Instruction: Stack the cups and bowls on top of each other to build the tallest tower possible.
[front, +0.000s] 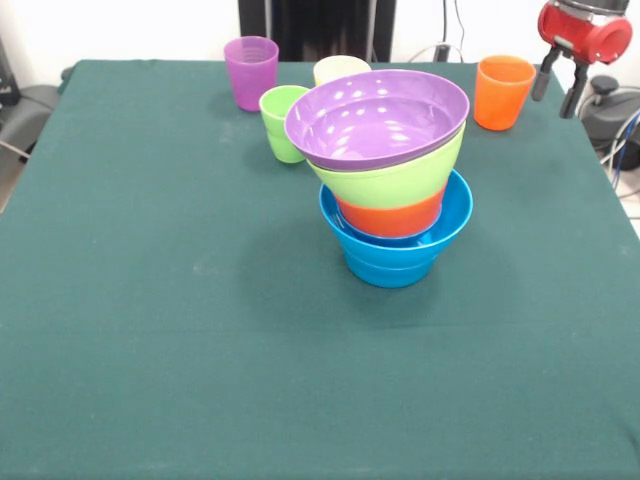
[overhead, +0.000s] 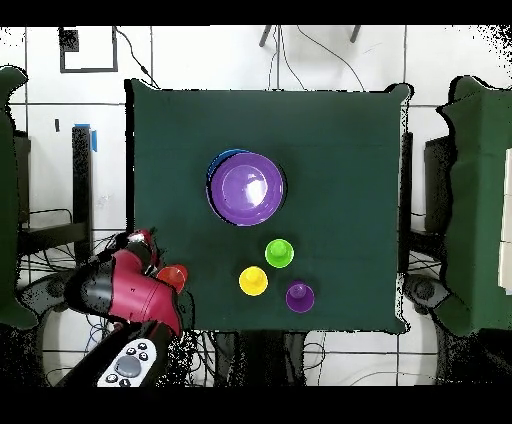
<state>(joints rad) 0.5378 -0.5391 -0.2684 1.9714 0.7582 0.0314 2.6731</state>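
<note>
The tower (front: 390, 170) stands mid-table: a light blue bowl (front: 395, 255) at the bottom, then an orange bowl (front: 390, 215), a lime green bowl (front: 395, 180) and a large purple bowl (front: 378, 118) on top. Behind it stand a purple cup (front: 251, 70), a green cup (front: 280, 125), a yellow cup (front: 338, 68) partly hidden by the purple bowl, and an orange cup (front: 503, 92). My gripper (front: 560, 85) hangs open and empty just right of the orange cup. From overhead, the tower (overhead: 246, 187) shows its purple top and a bit of the blue bowl's rim, and my arm (overhead: 125, 285) partly covers the orange cup (overhead: 175, 275).
A dark green cloth covers the table (front: 150, 300). Cables and a grey base (front: 615, 120) lie beyond its right edge near the gripper. The overhead view shows a grey button panel on my arm.
</note>
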